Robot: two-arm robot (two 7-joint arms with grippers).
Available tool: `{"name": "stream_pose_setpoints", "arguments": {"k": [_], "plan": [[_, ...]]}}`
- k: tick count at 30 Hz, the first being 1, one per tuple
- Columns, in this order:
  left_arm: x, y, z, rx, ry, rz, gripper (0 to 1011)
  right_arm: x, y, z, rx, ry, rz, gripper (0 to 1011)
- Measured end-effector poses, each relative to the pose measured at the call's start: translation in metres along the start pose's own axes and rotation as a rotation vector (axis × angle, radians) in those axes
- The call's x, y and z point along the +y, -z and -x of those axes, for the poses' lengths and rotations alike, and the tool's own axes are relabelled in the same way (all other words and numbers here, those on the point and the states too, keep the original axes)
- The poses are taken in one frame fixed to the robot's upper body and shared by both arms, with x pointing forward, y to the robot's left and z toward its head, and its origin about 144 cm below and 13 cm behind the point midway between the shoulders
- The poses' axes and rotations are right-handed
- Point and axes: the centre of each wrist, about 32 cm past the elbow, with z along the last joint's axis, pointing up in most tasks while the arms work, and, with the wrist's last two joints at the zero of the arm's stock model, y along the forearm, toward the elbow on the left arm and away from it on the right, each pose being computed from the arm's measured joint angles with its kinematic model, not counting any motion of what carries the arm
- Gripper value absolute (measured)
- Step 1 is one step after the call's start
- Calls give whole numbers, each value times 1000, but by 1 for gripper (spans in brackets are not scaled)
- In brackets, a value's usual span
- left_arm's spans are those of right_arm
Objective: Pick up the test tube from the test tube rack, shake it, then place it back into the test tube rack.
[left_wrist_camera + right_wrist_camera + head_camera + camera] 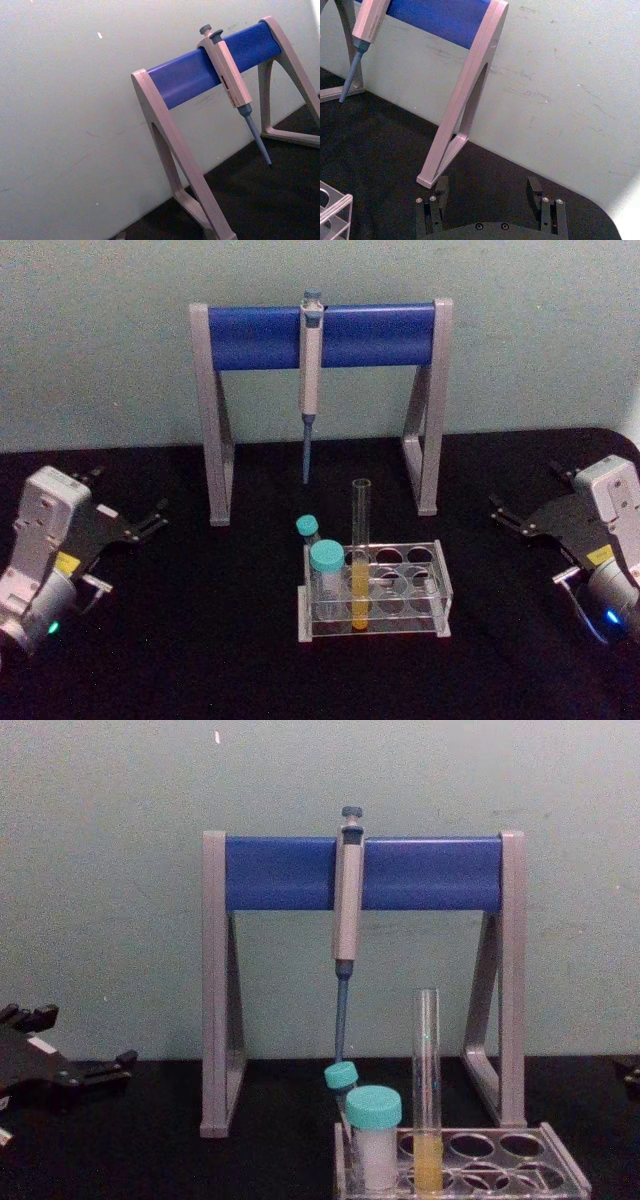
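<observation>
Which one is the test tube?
Before the grey-and-blue pipette stand sits a low clear test tube rack. The test tube stands in it: tall, uncapped, yellow-orange liquid at the bottom, unlike the short teal-capped vials beside it.

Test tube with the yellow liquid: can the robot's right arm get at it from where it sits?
Probably yes. The right tool sits open at the right, bare table between it and the test tube rack. The test tube rises well above the rack; the teal-capped vials stand on its left.
</observation>
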Motion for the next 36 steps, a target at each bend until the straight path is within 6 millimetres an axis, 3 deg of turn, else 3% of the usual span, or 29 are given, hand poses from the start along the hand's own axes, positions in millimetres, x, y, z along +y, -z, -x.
{"name": "stream_pose_setpoints", "arguments": {"k": [30, 36], "plan": [[0, 0, 0, 0, 0, 0, 1001, -1, 0, 0, 1, 0, 0, 1000], [0, 0, 0, 0, 0, 0, 1001, -12, -2, 0, 15, -21, 5, 1000]]}}
